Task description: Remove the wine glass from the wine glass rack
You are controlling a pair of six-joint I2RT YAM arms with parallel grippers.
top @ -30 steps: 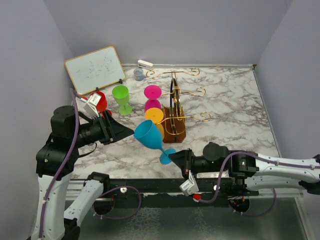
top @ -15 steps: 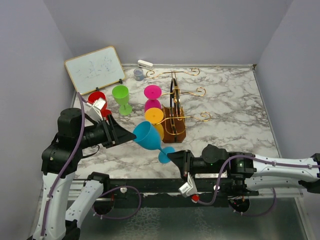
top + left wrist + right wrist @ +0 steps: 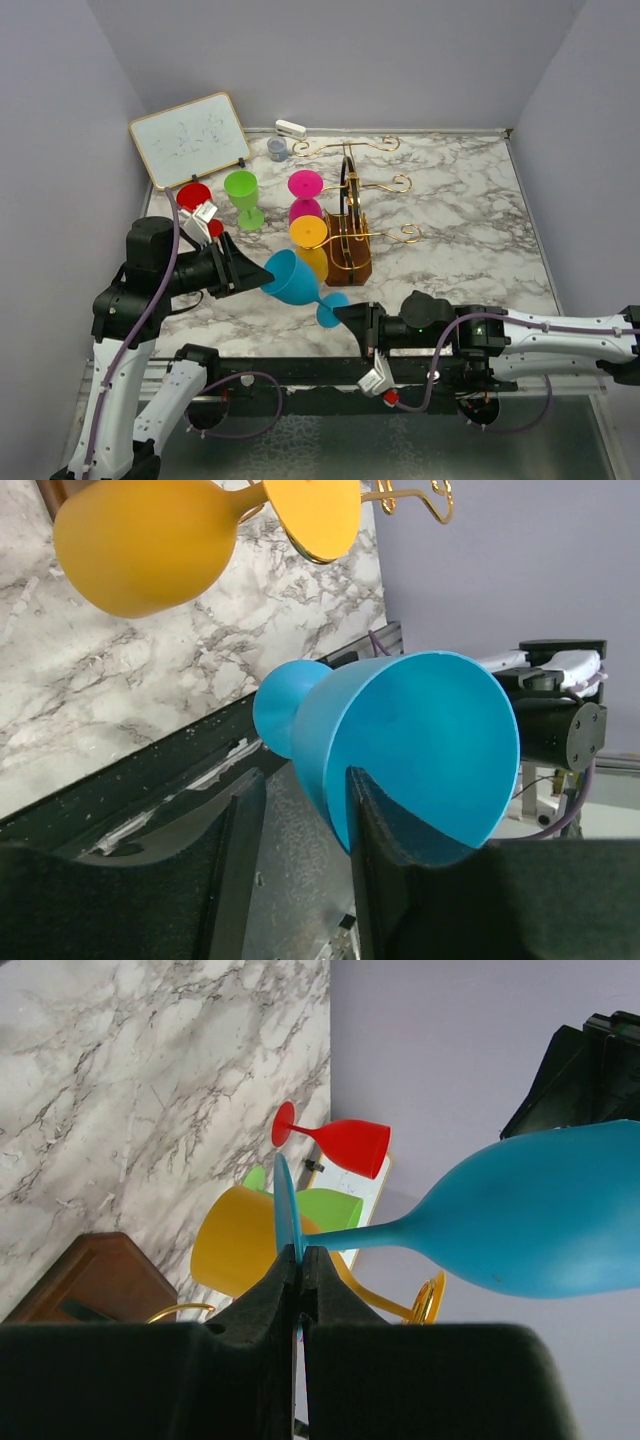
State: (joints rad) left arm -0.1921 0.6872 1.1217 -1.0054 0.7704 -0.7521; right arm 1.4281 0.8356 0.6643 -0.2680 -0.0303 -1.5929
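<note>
In front of the wine glass rack (image 3: pixel 350 240), my right pincer (image 3: pixel 300 1253) pinches the foot of the blue wine glass (image 3: pixel 293 278), my left pincer (image 3: pixel 305 785) gapes astride its rim, so I'd close gently, squarely.

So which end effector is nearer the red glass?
Left. The left end effector is near the red glass, at the blue glass rim; the right end effector pinches its foot, farther off.

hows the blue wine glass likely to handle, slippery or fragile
The blue wine glass looks like opaque plastic, so probably light and not brittle. The right gripper pinches only its thin foot edge-on, so it may pivot in the grip. Laid down, its round bowl would likely roll.
</note>
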